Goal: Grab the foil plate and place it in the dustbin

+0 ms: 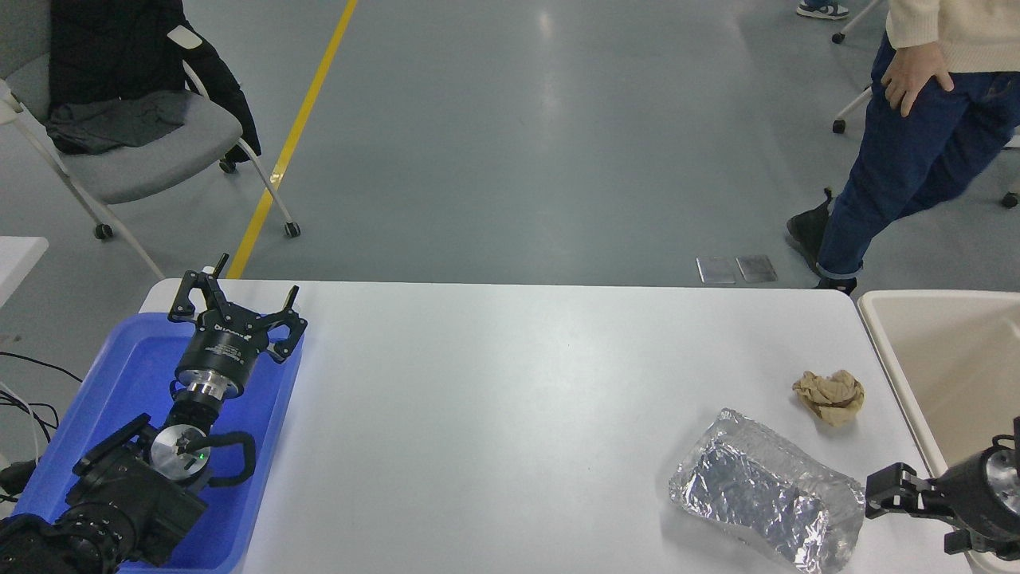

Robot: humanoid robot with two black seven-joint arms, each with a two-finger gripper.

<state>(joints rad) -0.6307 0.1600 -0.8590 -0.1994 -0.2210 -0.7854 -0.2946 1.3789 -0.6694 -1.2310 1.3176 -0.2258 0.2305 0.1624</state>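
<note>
- The foil plate (pixel 769 501) lies on the white bench (pixel 494 399), not picked up yet.
- The right pincer (pixel 904 510) sits just beside the plate's right end, spread and holding nothing.
- The dustbin (pixel 884 351) waits at the right.
- The left pincer (pixel 239 307) rests spread over the blue tray (pixel 119 383).
- Grabbing, lifting and dropping are all left to do.

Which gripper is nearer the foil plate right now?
Right. The right gripper sits just off the foil plate at its right edge, beside the dustbin. The left gripper is parked far across the table, over the blue tray.
</note>
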